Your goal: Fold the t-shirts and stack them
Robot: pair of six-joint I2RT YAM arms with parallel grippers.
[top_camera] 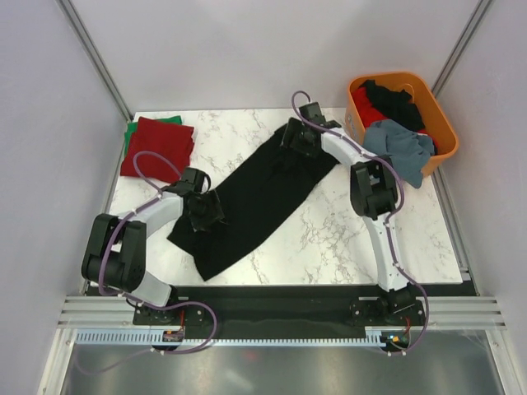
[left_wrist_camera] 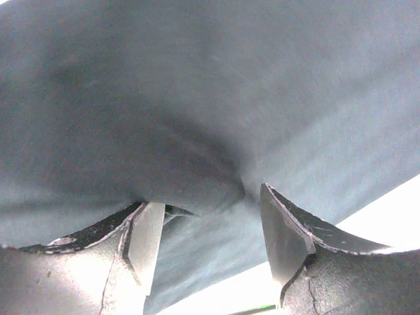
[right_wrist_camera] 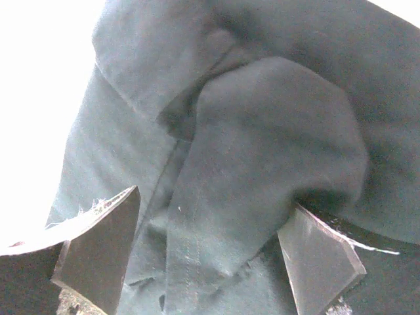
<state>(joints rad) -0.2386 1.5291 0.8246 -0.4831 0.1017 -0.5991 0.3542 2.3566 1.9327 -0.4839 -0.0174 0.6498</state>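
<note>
Stack: dark red t-shirt folded on green t-shirt, well beyond left hand. Left hand's jaws are apart, straddling a raised ridge of black t-shirt at its near end, not pinched. Shirt runs diagonally over bench to right hand, wide open over a loose flap. Best bet: pinch all layers at both ends, lift level, fold end to end. Orange basket, right of right hand, holds grey-blue t-shirt and others.

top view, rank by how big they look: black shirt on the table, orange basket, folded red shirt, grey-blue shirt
1. black shirt on the table
2. orange basket
3. folded red shirt and grey-blue shirt, too alike to rank
</note>
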